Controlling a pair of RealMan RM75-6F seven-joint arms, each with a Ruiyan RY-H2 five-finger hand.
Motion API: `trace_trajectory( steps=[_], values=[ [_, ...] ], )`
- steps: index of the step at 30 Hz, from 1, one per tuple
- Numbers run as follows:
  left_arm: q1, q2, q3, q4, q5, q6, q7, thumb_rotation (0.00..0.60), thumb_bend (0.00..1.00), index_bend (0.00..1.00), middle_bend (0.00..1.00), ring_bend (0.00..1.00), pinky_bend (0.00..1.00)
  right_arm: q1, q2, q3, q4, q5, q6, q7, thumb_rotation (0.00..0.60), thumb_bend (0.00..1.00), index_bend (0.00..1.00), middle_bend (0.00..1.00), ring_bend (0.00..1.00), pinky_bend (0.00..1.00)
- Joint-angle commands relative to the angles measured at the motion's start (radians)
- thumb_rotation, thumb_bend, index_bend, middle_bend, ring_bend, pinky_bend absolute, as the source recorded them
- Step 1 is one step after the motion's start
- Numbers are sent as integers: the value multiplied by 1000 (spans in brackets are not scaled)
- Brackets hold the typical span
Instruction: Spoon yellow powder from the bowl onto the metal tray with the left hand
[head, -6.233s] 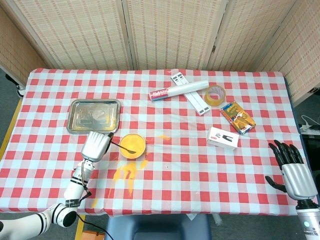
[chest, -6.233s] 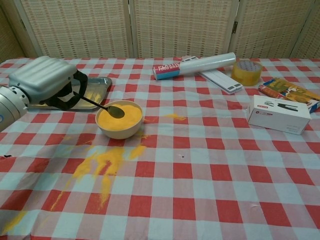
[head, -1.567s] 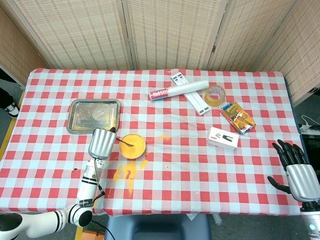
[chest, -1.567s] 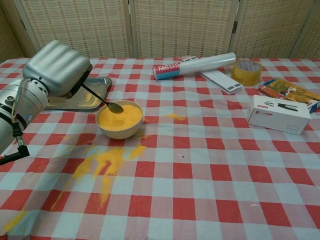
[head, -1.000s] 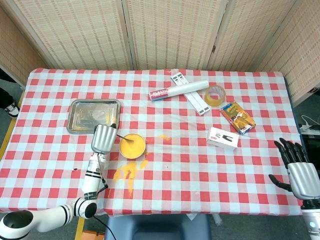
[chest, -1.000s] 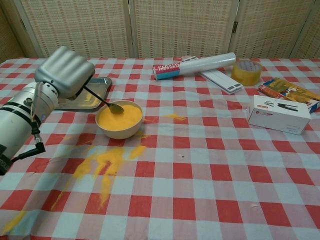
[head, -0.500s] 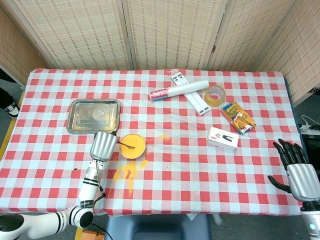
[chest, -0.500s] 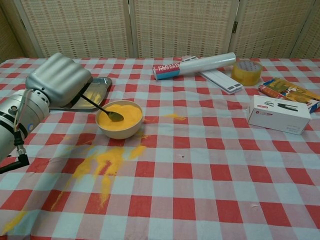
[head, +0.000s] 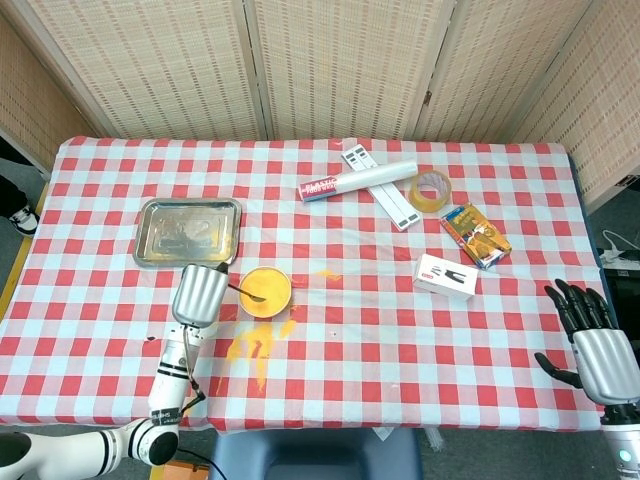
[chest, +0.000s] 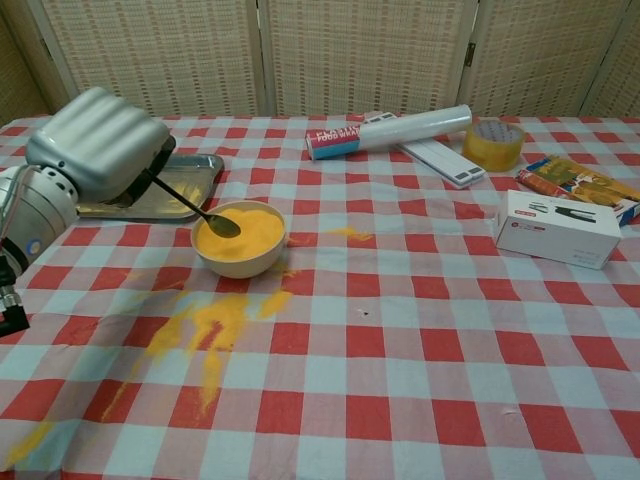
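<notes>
A pale bowl full of yellow powder stands on the checked cloth. My left hand sits just left of it and grips a dark spoon, whose scoop lies on the powder. The metal tray lies behind the hand, with a little yellow powder on it. My right hand hangs open off the table's right front corner, holding nothing.
Spilled yellow powder streaks the cloth in front of the bowl. At the back right lie a paper roll, white strips, a tape roll, a colourful packet and a white box.
My left hand has turned somewhat but hardly shifted; the spoon's scoop has slid towards the bowl's left side. The right hand has hardly moved.
</notes>
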Motion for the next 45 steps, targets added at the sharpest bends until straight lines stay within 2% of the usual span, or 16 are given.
trace_trajectory(
  steps=[1, 16, 25, 34, 45],
  values=[
    [7, 9, 4, -24, -30, -12, 30, 600, 769, 934, 1000, 1000, 1000, 0, 1, -1, 1, -1, 0, 3, 600, 122, 0, 0, 0, 0],
    [-43, -43, -41, 111, -103, -89, 19, 600, 765, 934, 1000, 1000, 1000, 4, -1, 10, 6, 23, -11, -1, 600, 122, 0, 0, 0, 0],
    [-70, -69, -70, 198, -120, -114, -31, 600, 766, 933, 1000, 1000, 1000, 8, -6, 15, 7, 38, -21, -11, 600, 122, 0, 0, 0, 0],
    [-64, -32, -70, 114, -103, -73, -34, 600, 764, 934, 1000, 1000, 1000, 10, -6, 14, 4, 37, -25, -11, 600, 123, 0, 0, 0, 0],
    [-40, 20, -53, -38, -144, -57, -3, 600, 766, 934, 1000, 1000, 1000, 7, -2, 6, 1, 20, -17, -3, 600, 123, 0, 0, 0, 0]
  ],
)
